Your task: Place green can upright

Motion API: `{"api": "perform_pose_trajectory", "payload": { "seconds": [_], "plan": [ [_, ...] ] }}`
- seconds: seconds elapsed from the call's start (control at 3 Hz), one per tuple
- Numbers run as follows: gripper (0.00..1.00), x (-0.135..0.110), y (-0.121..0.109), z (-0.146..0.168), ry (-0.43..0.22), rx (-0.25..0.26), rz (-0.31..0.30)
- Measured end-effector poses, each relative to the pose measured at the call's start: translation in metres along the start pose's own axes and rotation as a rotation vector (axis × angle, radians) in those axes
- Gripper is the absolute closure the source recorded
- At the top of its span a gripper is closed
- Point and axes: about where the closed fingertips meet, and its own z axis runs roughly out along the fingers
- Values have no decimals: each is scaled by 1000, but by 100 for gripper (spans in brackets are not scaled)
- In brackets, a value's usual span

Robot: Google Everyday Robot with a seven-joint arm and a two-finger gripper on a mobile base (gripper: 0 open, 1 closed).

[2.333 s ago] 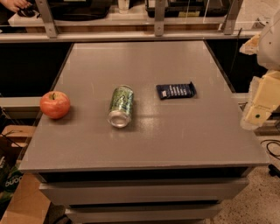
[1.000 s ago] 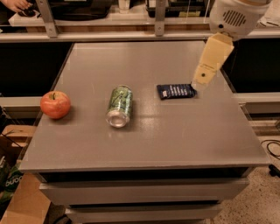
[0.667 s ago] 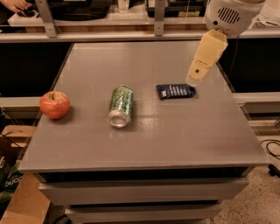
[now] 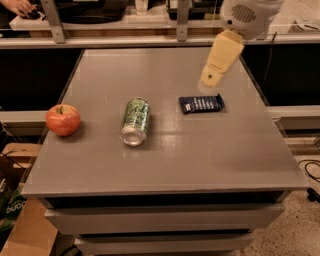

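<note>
At the left edge of the grey table (image 4: 200, 155) we see a red apple (image 4: 63, 120) sitting upright, stem up. Right of it, near the table's middle, the green can (image 4: 135, 120) lies on its side, one silver end facing the near edge and its green printed body running away toward the far side. It touches nothing, standing apart from the apple and from the flat dark-blue packet (image 4: 201, 104) that lies flat further right.

Above and just beyond the packet hangs the claw (image 4: 209, 78), a tan wedge that slants down and to the left from the white rounded arm housing (image 4: 246, 15) at the upper right. It is off the table surface and well apart from the can. It appears as one solid tan shape, so we cannot tell whether it is released or clenched, and nothing shows in its hold.

The top edge of the view cuts off the arm above the housing. A person's hand (image 4: 20, 6) is partly cut off at the far left corner.
</note>
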Motion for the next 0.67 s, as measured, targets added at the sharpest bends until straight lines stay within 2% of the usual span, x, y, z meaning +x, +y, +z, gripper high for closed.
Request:
{"api": "perform_pose_trajectory", "payload": {
  "seconds": [0.33,0.67],
  "plan": [
    [0,-35,8,7,8,-26,74],
    [0,-74,22,14,11,-39,180]
  ]
}}
